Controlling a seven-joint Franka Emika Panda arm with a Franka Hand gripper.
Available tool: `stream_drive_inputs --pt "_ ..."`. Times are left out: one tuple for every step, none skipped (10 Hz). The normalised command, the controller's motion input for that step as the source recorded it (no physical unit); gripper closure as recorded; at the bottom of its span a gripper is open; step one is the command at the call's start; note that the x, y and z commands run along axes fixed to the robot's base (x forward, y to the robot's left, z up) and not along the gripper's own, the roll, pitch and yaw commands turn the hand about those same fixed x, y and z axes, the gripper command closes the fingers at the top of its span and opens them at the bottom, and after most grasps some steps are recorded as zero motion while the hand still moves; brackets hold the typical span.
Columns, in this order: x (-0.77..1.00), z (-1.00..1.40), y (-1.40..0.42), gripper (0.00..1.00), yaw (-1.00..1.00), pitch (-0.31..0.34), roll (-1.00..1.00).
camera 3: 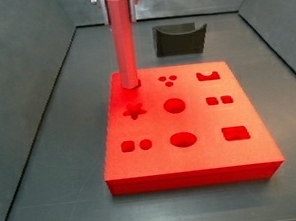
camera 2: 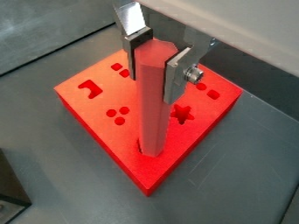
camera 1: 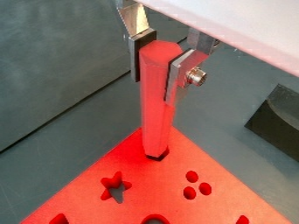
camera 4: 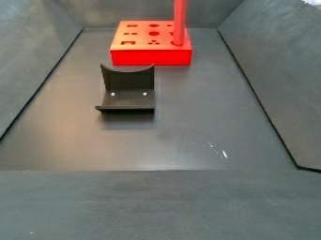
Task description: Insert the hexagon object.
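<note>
Dark grey matte floor [camera 4: 163, 141] with sloped grey walls all round, like a shallow bin. Pretty plain setup.

The flat silver fingers with dark pads [camera 1: 142, 39] are clamped on the upper end of the long glossy red hexagon rod [camera 1: 158, 96], one plate on each side, so the gripper [camera 2: 158, 54] has it squeezed firmly near the top. The rod hangs upright, as far as I can tell, in both wrist views and in a side view [camera 3: 123, 40].

Its lower tip sits at a corner hole of the flat red block with shaped holes [camera 3: 197, 162]. In a wrist view there's a thin dark gap around the tip [camera 1: 156, 156], so I'd guess it's just starting into the hole, though I can't tell how deep it's gone.

Further out, the star hole [camera 1: 114, 185] and a trio of round holes [camera 1: 197, 184] sit next to that corner. The dark grey curved block [camera 4: 127, 89] is well apart from the red one, out of the way.

What could go wrong: if the hex faces aren't lined up with the hole, pushing down would jam the rod or shove the block sideways. Gripping so high up means any tilt could bind it too.
</note>
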Motion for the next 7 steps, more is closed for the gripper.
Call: stream_drive_inputs --pt "0.16 -0.20 -0.01 1.00 0.00 0.000 0.11" --pt "0.21 -0.17 -0.06 1.00 0.00 0.000 0.15" --pt "0.18 -0.21 -0.05 1.00 0.00 0.000 0.16" --pt "0.27 -0.18 -0.06 1.00 0.00 0.000 0.17" --pt "0.22 -0.18 -0.05 1.00 0.00 0.000 0.18" --pt "0.05 -0.17 -0.03 1.00 0.00 0.000 0.13" --pt "0.00 -0.03 0.00 1.00 0.00 0.000 0.00"
